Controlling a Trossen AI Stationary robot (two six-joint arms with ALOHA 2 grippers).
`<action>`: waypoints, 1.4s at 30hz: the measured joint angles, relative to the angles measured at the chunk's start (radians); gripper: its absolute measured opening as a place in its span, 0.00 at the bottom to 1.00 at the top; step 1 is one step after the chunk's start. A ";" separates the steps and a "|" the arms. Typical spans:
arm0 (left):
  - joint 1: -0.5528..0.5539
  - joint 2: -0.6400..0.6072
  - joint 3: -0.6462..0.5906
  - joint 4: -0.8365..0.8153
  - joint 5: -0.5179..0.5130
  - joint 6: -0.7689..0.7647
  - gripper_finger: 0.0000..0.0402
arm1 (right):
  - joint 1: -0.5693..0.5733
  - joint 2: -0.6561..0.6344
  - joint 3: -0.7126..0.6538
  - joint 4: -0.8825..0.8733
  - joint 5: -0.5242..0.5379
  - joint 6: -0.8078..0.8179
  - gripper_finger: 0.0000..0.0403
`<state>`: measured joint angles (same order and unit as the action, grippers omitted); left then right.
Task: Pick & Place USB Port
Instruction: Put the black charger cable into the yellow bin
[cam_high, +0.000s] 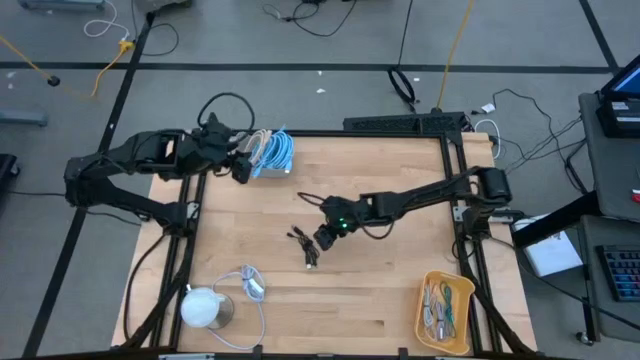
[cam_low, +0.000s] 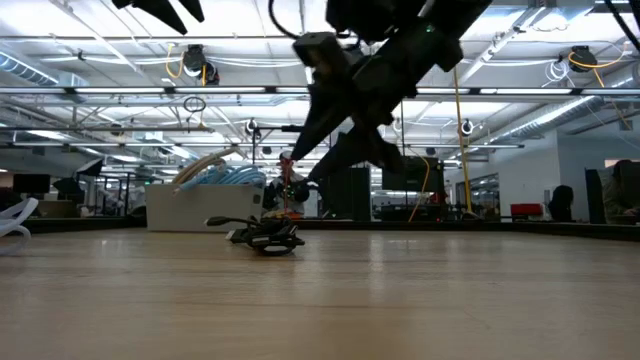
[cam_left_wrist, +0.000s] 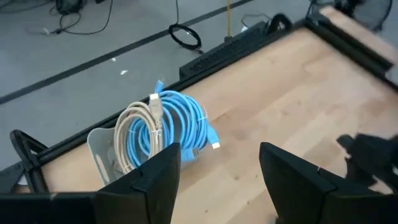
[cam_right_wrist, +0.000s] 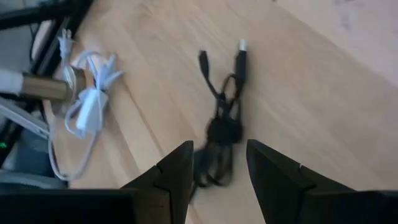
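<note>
Approach step: your right end effector (cam_high: 327, 236) hovers mid-frame, fingers spread and empty, just above the black USB cable (cam_high: 305, 246); next, lower and pinch its bundle.

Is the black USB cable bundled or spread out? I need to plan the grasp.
Bundled. The black USB cable lies on the table coiled and cinched at its middle, both plug ends sticking out, just ahead of the open right gripper.
</note>
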<state>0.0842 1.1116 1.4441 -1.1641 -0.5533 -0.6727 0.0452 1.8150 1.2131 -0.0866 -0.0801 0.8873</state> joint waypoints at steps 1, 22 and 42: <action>-0.009 0.000 0.000 -0.008 0.001 0.014 0.56 | 0.002 0.017 0.011 0.004 0.000 0.017 0.35; -0.113 0.000 0.000 -0.078 -0.060 0.146 0.56 | 0.033 0.152 0.118 -0.093 0.035 0.116 0.35; -0.152 0.000 -0.001 -0.118 -0.061 0.084 0.56 | 0.043 0.252 0.116 0.090 0.001 0.165 0.35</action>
<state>-0.0681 1.1114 1.4433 -1.2819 -0.6142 -0.5885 0.0883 2.0674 1.3296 0.0034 -0.0788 1.0527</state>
